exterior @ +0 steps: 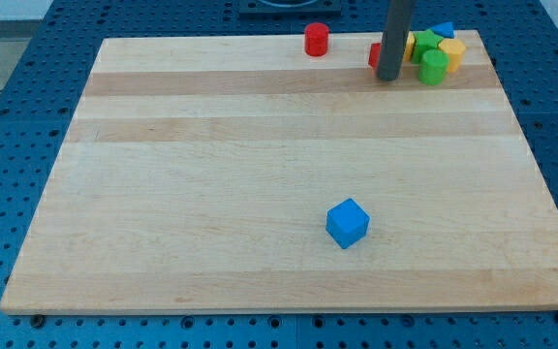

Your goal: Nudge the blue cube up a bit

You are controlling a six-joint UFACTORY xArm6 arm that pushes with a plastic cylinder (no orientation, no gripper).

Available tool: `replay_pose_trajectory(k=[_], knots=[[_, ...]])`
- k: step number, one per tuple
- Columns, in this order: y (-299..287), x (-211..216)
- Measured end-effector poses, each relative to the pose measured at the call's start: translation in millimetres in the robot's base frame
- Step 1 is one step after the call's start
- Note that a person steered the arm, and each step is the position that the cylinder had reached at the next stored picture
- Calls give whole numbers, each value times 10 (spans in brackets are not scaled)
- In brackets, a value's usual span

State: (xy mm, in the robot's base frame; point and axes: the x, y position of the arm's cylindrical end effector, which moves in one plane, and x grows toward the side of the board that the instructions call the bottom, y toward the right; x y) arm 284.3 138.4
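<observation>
Resting on the board (260,145) near the view's top edge, my tip (388,77) is the end of a plain dark rod: there is nothing on it to clench or release, and it holds nothing.

The blue cube (348,223) lies well apart from my tip, far toward the view's bottom and a little to the view's left of it, alone on open wood. It sits flat but turned, so one vertical edge faces the view's bottom and its top face shows as a diamond. Being a cube, it has no long axis that I can make out.

Just to the view's left of my tip, touching or almost touching the rod, a red block (375,55) peeks out; the rod hides most of it, so I cannot tell its shape. Farther to the view's left stands a red cylinder (317,40), upright and by itself.

To the view's right of my tip is a tight cluster: a green block (434,66) nearest the bottom, another green piece (424,44) above it, yellow blocks (451,50) pressed against them, and a blue piece (442,30) at the cluster's top. The lower green one is a cylinder, the upper a star, one yellow block is a hexagon, and the blue piece is a triangle.

I see no containers on the board; every block lies directly on the wood.
</observation>
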Motion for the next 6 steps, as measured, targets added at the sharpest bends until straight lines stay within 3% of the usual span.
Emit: replay_pose_trajectory(k=[1,2,4,5,6], knots=[[0,-85],[16,144],[557,1766],[271,2785],[-536,3118]])
